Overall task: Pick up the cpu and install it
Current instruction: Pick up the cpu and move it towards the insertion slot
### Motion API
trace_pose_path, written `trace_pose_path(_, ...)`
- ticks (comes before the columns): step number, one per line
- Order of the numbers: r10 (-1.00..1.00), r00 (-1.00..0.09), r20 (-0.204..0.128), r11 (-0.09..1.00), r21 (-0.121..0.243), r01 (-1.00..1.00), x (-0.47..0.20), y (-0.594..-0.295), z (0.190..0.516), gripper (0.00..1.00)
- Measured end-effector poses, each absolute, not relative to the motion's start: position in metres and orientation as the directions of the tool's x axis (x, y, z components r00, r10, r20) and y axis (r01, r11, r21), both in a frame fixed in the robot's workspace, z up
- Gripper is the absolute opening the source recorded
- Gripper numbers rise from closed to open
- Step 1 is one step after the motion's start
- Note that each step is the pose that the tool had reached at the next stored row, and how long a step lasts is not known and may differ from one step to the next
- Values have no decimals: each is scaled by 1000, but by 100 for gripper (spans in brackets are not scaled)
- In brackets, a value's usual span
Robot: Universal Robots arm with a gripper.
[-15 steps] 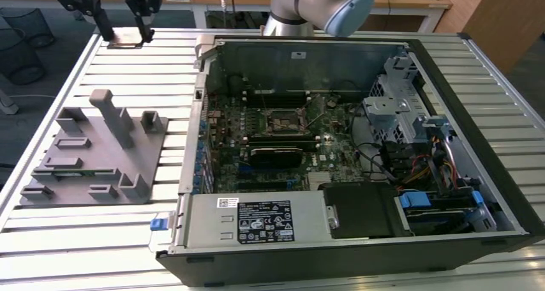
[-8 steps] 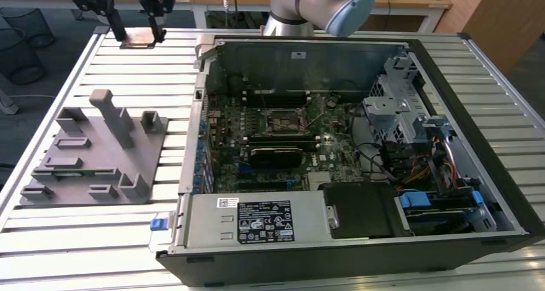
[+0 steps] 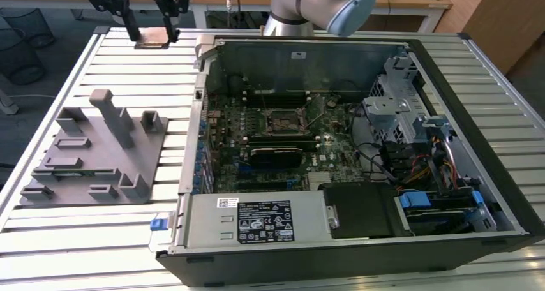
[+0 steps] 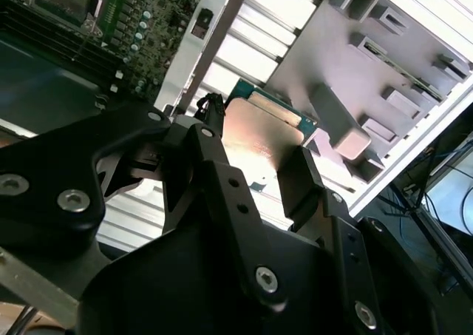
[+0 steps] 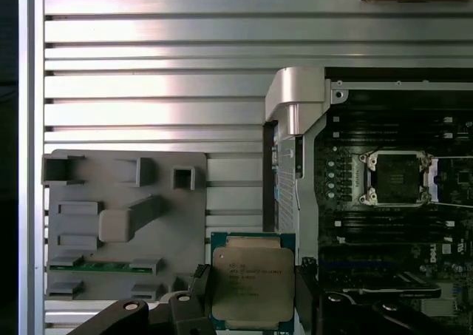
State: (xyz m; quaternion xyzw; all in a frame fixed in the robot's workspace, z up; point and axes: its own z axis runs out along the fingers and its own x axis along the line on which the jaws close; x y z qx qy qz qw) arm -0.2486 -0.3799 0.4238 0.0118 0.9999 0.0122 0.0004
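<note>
The cpu is a flat square chip with a metal top and a thin green rim. It hangs between the black fingers of my gripper, above the slatted table beside the case on the exterior view's left. In both wrist views the fingers press on two opposite edges of the cpu, so the gripper is shut on it. The second wrist view shows the cpu tilted, with its top catching a warm reflection. The dark metal-framed socket lies bare on the motherboard, apart from the chip, also seen as the socket.
An open computer case lies on the slatted metal table, with drive cages and cables on the exterior view's right. A grey fixture tray with upright posts sits beside the case and holds a green memory stick.
</note>
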Motion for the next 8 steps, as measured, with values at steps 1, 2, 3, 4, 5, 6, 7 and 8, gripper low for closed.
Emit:
trace_pose_path(1,24,-1000,0,999,24,24,-246,-380,424,54)
trace_pose_path(2,24,-1000,0,999,24,24,-244,-380,424,54)
trace_pose_path(3,24,-1000,-1,999,24,24,-242,-380,424,54)
trace_pose_path(4,24,-1000,-1,999,24,24,-240,-380,424,54)
trace_pose_path(5,24,-1000,-1,999,24,24,-238,-380,424,54)
trace_pose_path(6,24,-1000,-1,999,24,24,-235,-380,424,54)
trace_pose_path(7,24,-1000,-1,999,24,24,-233,-380,424,54)
trace_pose_path(8,24,-1000,-1,999,24,24,-230,-380,424,54)
